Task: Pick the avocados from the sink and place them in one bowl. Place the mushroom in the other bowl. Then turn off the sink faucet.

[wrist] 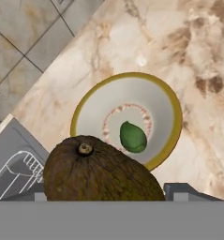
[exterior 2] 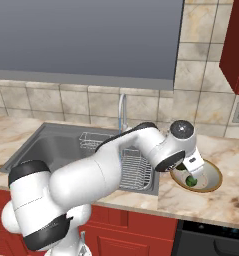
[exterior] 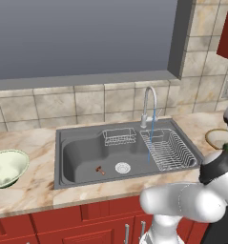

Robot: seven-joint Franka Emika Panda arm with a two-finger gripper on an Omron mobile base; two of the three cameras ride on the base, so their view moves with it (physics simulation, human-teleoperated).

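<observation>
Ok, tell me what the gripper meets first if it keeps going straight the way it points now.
The gripper, holding the dark avocado, points down at the shallow tan bowl. Straight on, the avocado would likely reach the bowl's floor beside the green avocado; depth is unclear.

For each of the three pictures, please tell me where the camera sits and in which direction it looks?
Left base view: behind the arm on its left, facing forward and down at the sink, mushroom and running faucet; white arm at lower right.
Right base view: behind on its right, facing the shallow bowl; arm from lower left.
Hand view: on the hand, looking down past the brown avocado onto the bowl holding the green avocado.
Shared: sink, wire rack, bowl.
</observation>
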